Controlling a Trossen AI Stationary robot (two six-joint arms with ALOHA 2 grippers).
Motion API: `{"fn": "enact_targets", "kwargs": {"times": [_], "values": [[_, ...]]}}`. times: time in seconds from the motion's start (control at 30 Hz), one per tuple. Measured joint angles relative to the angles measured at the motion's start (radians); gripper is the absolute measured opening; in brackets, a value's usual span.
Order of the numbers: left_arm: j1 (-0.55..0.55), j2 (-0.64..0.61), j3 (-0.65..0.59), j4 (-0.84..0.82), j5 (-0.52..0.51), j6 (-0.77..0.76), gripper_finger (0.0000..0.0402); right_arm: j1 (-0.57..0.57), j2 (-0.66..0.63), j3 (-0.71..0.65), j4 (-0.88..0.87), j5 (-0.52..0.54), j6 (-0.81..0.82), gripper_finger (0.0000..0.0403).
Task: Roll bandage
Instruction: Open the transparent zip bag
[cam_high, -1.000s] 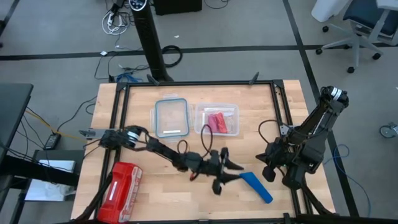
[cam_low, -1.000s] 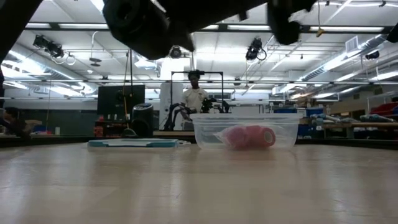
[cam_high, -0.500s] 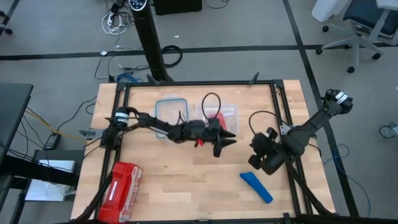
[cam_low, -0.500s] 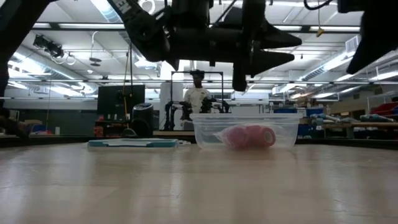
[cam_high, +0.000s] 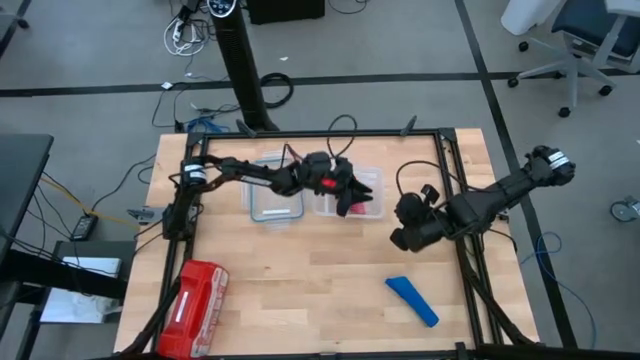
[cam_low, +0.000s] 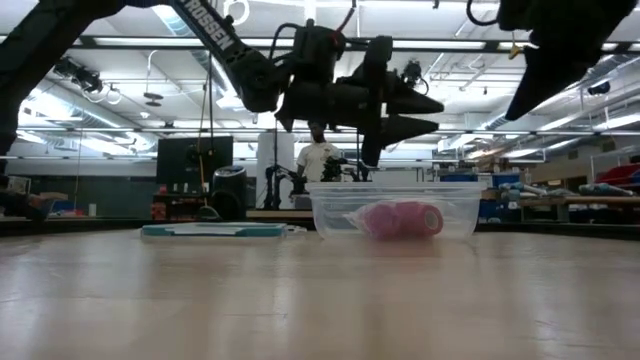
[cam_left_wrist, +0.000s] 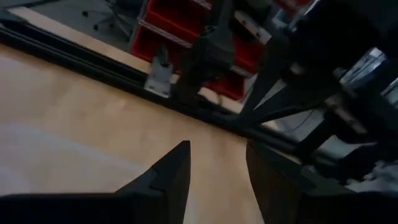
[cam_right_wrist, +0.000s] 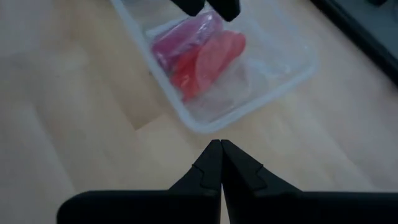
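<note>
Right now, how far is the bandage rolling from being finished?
Done: the blue bandage lies as a compact piece near the table's front edge. In hand: nothing; the left hand is open and empty above the clear container of red-pink rolls, the right hand shut and empty. Left: cannot tell.

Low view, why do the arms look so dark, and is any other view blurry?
Low view: ceiling lights behind leave the left gripper a black silhouette above the clear container. Left wrist view: soft throughout. Right wrist view: the red rolls are slightly out of focus.
</note>
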Motion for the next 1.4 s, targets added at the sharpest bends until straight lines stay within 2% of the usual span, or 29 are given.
{"fn": "enact_targets", "kwargs": {"times": [0.07,0.2,0.37,0.53,0.7,0.9,1.03,1.2,1.4], "values": [[0.019,-0.025,0.021,-0.097,-0.014,0.104,0.0160,-0.033,0.000,0.000,0.012,-0.001,-0.040,0.0004],[0.038,-0.109,0.057,-0.315,-0.151,0.326,0.0160,-0.099,0.000,0.000,0.030,-0.002,-0.108,0.0004],[0.051,-0.199,0.065,-0.521,-0.262,0.470,0.0160,-0.234,0.000,0.000,0.072,-0.048,-0.251,0.0004],[0.091,-0.207,0.064,-0.698,-0.271,0.445,0.0160,-0.420,0.000,0.000,0.241,-0.172,-0.505,0.0004],[0.123,-0.197,0.064,-0.787,-0.256,0.398,0.0160,-0.618,0.006,0.000,0.431,-0.407,-0.769,0.0012],[0.130,-0.197,0.064,-0.833,-0.173,0.383,0.0160,-0.773,0.103,0.001,0.487,-0.654,-0.905,0.0047],[0.123,-0.197,0.064,-0.846,-0.164,0.382,0.0160,-0.787,0.198,0.002,0.485,-0.704,-0.982,0.0077],[0.123,-0.197,0.064,-0.856,-0.163,0.356,0.0160,-0.786,0.314,0.076,0.413,-0.773,-1.016,0.0112],[0.123,-0.197,0.063,-0.879,-0.163,0.355,0.0160,-0.781,0.447,0.189,0.306,-0.746,-1.093,0.0155]]}}
